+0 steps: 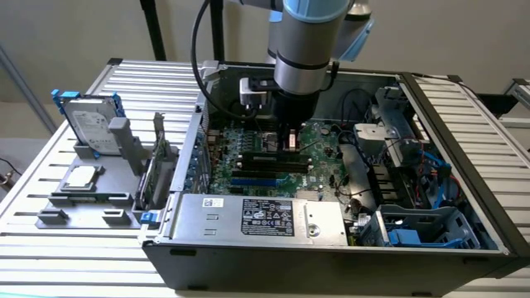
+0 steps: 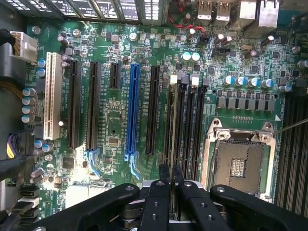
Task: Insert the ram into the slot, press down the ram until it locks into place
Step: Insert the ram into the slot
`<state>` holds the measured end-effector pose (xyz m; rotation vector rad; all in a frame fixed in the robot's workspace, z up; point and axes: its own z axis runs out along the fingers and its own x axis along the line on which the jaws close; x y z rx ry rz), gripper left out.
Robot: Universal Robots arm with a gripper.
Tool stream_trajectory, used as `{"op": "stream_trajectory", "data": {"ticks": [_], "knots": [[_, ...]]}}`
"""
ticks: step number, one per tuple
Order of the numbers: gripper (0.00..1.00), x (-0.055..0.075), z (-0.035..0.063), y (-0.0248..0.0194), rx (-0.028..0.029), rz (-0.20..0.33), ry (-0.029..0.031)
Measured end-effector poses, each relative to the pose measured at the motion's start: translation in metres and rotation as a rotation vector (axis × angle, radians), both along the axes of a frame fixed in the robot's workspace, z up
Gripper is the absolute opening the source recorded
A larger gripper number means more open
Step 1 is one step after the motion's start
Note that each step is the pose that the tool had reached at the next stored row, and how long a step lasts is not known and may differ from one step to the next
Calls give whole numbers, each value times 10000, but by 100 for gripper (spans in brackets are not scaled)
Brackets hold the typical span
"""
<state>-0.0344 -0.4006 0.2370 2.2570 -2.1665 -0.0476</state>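
The arm reaches down into an open computer case (image 1: pixel 463 242). My gripper (image 1: pixel 290 141) hangs just above the motherboard (image 1: pixel 248 146), over the parallel black memory slots (image 1: pixel 272 162). In the wrist view its two black fingers (image 2: pixel 156 202) are pressed together, and the gripper (image 2: pixel 171 180) is shut on the ram (image 2: pixel 172 144). The ram shows edge-on as a thin line running along the memory slots (image 2: pixel 188 125), in line with the one nearest the long black expansion slot (image 2: pixel 152 110). I cannot tell whether the ram touches that slot. White end clips (image 2: pixel 194 80) mark the slots' far ends.
A square metal processor socket (image 2: pixel 238 163) lies beside the memory slots. A blue slot (image 2: pixel 132 110) and a white slot (image 2: pixel 52 96) lie on the other side. A power supply (image 1: pixel 257 217), cables (image 1: pixel 398 167) and a drive cage (image 1: pixel 422 230) crowd the case. A hard drive (image 1: pixel 89 127) stands outside.
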Motion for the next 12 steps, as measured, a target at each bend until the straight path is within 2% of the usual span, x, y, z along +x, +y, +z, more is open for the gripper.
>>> {"op": "stream_trajectory", "data": {"ticks": [12], "knots": [[13,1,-45,0,-6,1,5]]}}
